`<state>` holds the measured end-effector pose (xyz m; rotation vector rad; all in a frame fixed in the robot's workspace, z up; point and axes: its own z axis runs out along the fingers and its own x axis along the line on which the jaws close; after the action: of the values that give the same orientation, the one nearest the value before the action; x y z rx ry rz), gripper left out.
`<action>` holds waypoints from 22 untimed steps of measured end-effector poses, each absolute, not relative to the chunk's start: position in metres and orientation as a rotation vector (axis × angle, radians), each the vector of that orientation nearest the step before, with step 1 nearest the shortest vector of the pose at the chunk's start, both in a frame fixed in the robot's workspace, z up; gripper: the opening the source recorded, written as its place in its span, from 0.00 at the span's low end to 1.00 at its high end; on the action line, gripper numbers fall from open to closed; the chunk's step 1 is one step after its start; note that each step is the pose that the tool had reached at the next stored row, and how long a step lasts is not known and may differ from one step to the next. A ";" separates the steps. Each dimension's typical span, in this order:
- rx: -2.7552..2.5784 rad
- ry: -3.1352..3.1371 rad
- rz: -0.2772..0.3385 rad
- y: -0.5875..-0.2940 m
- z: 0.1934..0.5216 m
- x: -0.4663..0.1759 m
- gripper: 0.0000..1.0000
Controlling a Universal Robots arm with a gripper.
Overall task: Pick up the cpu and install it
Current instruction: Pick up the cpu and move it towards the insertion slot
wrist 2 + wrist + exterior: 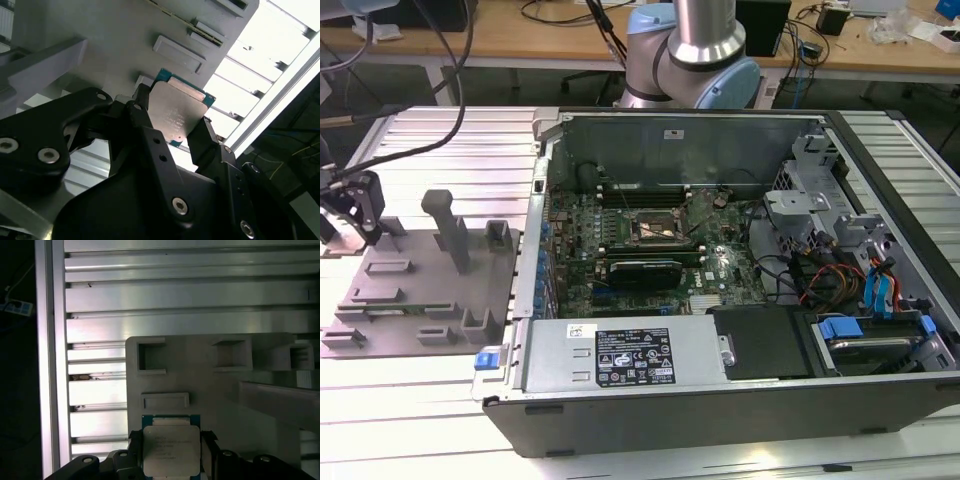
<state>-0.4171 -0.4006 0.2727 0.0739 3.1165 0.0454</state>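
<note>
- Already our gripper (172,119) clamps the cpu (179,107) over the grey tray (415,290).
- We judge installing undone; the socket (655,229) sits toward its three o'clock in the exterior view.

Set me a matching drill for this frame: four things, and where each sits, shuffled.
Things: 1 cpu; 2 socket; 3 labelled silver box; 4 gray plate.
Places: A on the slatted table, the exterior view's left of the case; B clamped in the gripper; C on the motherboard; D inside the case, along its nearest wall.
Pairs: 1-B, 2-C, 3-D, 4-A.
</note>
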 end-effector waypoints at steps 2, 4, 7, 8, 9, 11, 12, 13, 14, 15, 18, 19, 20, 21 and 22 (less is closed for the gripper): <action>0.074 3.116 0.046 -0.401 0.275 -0.417 0.55; 0.074 3.116 0.045 -0.400 0.278 -0.417 0.55; 0.074 3.117 0.046 -0.400 0.286 -0.417 0.55; 0.074 3.116 0.045 -0.400 0.288 -0.417 0.55; 0.074 3.117 0.045 -0.400 0.290 -0.417 0.55; 0.074 3.116 0.046 -0.400 0.294 -0.417 0.55; 0.074 3.116 0.045 -0.400 0.296 -0.417 0.55; 0.074 3.117 0.045 -0.400 0.297 -0.417 0.55; 0.074 3.116 0.046 -0.400 0.299 -0.417 0.55; 0.074 3.116 0.045 -0.400 0.301 -0.417 0.55; 0.074 3.116 0.046 -0.400 0.305 -0.417 0.55; 0.074 3.116 0.046 -0.400 0.307 -0.417 0.55; 0.074 3.117 0.045 -0.400 0.309 -0.417 0.55; 0.074 3.116 0.045 -0.400 0.310 -0.417 0.55; 0.074 3.117 0.045 -0.400 0.312 -0.417 0.55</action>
<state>-0.4171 -0.4001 0.3120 0.0738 3.1166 0.0454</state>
